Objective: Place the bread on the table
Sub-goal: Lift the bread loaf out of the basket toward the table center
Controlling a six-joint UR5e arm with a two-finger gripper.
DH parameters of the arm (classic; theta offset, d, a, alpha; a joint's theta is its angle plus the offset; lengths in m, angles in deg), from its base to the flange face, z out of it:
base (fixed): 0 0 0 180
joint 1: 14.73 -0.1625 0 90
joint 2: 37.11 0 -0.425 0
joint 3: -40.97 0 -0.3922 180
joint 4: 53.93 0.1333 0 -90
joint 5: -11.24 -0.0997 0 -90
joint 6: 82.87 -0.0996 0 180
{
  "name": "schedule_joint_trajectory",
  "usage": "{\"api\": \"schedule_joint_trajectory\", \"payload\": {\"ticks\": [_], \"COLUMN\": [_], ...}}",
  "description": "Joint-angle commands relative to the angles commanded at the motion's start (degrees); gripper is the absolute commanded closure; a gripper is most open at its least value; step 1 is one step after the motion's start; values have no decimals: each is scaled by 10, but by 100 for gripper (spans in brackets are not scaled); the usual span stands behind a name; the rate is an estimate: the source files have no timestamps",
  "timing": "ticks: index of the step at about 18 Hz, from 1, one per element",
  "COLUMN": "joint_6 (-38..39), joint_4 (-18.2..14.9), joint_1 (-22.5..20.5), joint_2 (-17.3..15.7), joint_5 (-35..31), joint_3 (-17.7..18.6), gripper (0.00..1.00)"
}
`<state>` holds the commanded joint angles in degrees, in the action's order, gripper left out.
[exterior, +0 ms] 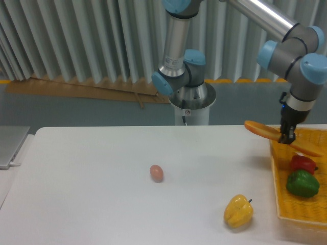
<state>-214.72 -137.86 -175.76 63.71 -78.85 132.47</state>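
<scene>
The bread (263, 130), a long slim orange-tan loaf, hangs tilted in the air above the left rim of the yellow basket (301, 204). Its left end sticks out over the white table (102, 194) and its right end slopes down over the basket. My gripper (286, 137) is shut on the bread near its middle, coming down from above at the right of the view.
A red pepper (302, 163) and a green pepper (302, 184) lie in the basket. A yellow pepper (238, 211) sits on the table left of the basket. A small pinkish-brown egg (156, 173) lies mid-table. The arm's base (192, 104) stands behind the table.
</scene>
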Motion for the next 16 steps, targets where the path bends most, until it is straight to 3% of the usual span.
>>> {"api": "schedule_joint_trajectory", "payload": {"ticks": [3, 6, 9, 16], "joint_6": [65, 78, 115, 275], "joint_4": [-11, -28, -51, -48], "joint_1": [33, 47, 61, 161], "joint_2": [-4, -6, -32, -42], "joint_5": [25, 63, 81, 76], "joint_3": [0, 2, 1, 8], "gripper": [71, 71, 71, 71]}}
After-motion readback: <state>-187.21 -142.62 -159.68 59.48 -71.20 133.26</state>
